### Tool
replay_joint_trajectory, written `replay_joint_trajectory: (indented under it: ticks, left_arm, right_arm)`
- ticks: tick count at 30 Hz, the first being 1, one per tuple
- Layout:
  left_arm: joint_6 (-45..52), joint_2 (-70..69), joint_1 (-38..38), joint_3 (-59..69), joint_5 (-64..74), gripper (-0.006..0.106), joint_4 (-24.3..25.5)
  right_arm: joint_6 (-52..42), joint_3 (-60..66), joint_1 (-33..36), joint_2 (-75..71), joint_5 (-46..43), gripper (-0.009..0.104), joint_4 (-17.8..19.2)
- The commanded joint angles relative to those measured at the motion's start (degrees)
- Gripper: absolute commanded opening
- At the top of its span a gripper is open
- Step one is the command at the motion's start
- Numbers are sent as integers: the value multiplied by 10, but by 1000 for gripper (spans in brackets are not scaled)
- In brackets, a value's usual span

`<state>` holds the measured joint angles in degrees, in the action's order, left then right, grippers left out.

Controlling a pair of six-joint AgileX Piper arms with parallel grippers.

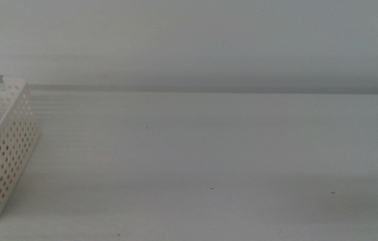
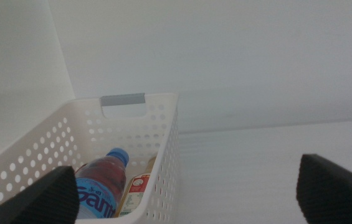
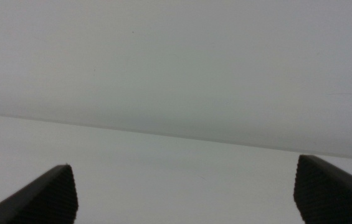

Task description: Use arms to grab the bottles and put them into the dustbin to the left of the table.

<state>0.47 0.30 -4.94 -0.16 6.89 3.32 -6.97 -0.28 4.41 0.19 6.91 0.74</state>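
Bottles lie in the basket at the table's left edge: a blue-capped one and a yellow one beside it. No bottle shows on the tabletop, so I judge the job nearly done; I'd back off without nudging the basket. My left gripper hangs by its near wall, jaws apart, empty. My right gripper, also spread wide, faces bare table.

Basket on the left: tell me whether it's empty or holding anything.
Holding things. The left wrist view shows the white basket with a blue-capped bottle and a yellow bottle lying inside; the open left gripper hovers beside it.
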Motion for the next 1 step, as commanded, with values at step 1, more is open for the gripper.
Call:
replay_joint_trajectory:
  ticks: [1]
  left_arm:
    - [-5, -23, -1, 23, -8, 94, -5]
  right_arm:
    - [-4, 25, -4, -22, -4, 93, 4]
